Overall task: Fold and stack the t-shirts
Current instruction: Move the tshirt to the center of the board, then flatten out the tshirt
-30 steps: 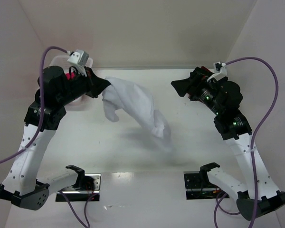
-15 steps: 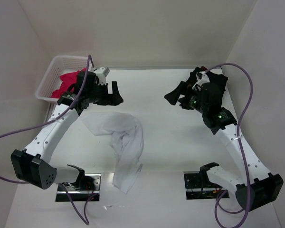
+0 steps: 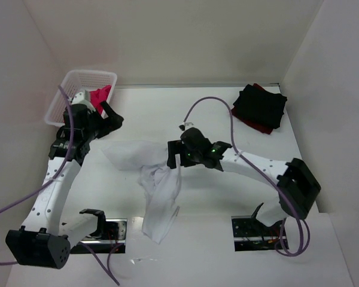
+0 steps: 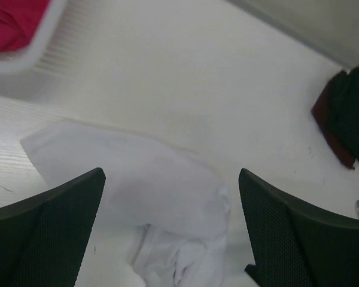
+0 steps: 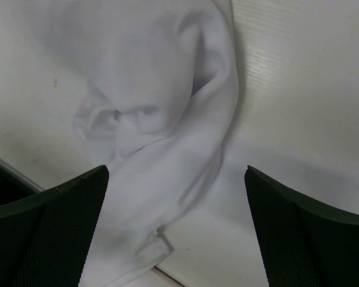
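Observation:
A white t-shirt [image 3: 151, 179] lies crumpled on the table, trailing toward the near edge. In the wrist views the white t-shirt [image 4: 158, 203] [image 5: 161, 113] lies loose below both sets of open fingers. My left gripper [image 3: 112, 113] is open and empty, above and to the left of it, near the basket. Over the shirt's right edge hovers my right gripper [image 3: 172, 155], open with nothing held. A folded black t-shirt [image 3: 261, 105] rests on a dark red one [image 3: 255, 125] at the back right. A pink t-shirt [image 3: 99, 95] sits in the basket.
The white mesh basket [image 3: 69, 89] stands at the back left corner, against the left wall. White walls close in the table on three sides. The basket's rim [image 4: 30, 57] and the black and dark red stack [image 4: 347, 116] show in the left wrist view.
My left gripper opened and let the white t-shirt drop onto the table, then drew back toward the basket. My right arm swung from the back right to over the shirt.

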You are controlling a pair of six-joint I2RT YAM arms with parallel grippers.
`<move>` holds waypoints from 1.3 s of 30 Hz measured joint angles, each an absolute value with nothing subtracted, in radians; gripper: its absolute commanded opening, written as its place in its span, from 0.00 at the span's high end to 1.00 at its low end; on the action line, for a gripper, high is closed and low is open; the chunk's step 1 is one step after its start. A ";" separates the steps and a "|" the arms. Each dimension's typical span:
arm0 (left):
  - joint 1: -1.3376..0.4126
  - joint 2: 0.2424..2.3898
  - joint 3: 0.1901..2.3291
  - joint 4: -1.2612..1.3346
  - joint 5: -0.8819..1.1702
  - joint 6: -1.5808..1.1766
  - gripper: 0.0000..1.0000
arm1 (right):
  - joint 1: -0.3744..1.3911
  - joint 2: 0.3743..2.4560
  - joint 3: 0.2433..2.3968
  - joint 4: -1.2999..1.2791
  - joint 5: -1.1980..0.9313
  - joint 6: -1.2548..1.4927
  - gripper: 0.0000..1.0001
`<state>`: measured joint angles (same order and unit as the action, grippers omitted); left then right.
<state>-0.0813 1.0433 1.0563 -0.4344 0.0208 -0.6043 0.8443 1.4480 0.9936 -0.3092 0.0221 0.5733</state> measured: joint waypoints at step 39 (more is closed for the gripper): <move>0.077 1.024 0.939 -0.365 0.214 -0.608 0.00 | 0.771 1.641 1.474 -0.383 0.316 0.508 0.95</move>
<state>0.0772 1.0240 0.9389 -0.3652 0.2137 -0.6079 0.7711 1.6406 1.4737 -0.3831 0.3158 0.5079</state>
